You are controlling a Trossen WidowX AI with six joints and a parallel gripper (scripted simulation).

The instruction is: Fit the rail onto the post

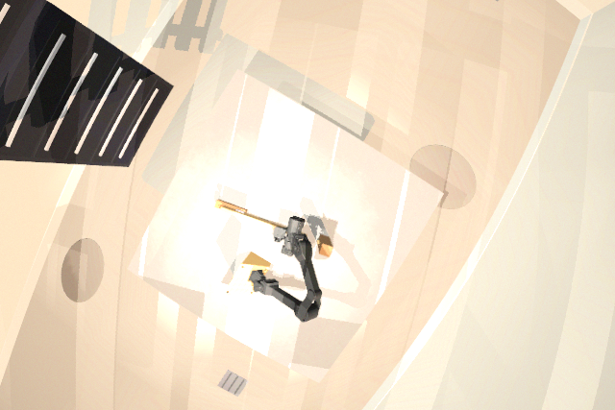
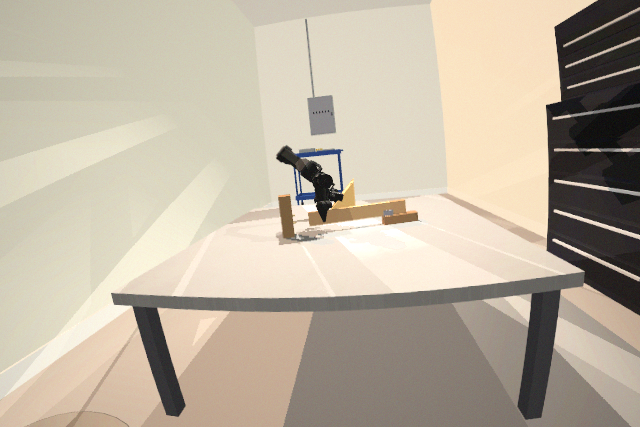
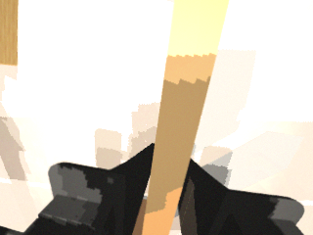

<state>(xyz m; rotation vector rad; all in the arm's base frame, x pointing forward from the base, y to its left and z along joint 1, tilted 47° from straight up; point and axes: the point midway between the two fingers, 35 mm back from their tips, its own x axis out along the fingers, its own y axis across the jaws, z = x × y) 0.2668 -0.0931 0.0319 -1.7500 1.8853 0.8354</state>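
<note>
The wooden bed rail (image 1: 262, 220) (image 2: 361, 211) (image 3: 185, 113) slopes slightly, its near end a little lower than its far end but off the table. Its far end is at the grey bracket (image 2: 387, 212) on the low footboard block (image 2: 402, 217); how it sits inside is too small to tell. My gripper (image 2: 324, 217) (image 3: 164, 149) is shut on the rail near its near end, one finger on each side. The short wooden post (image 1: 325, 245) (image 2: 285, 216) stands upright, with a gap between it and the rail end. One small peg (image 2: 293, 215) shows faintly; the rail's holes are hidden.
A yellow triangular piece (image 1: 256, 259) (image 2: 350, 196) stands beside the arm's base, behind the rail in the exterior view. The arm's elbow (image 1: 307, 308) bends out on the post's side of the table (image 2: 248, 277). A dark drawer cabinet (image 1: 74, 83) (image 2: 594, 164) stands beyond the table.
</note>
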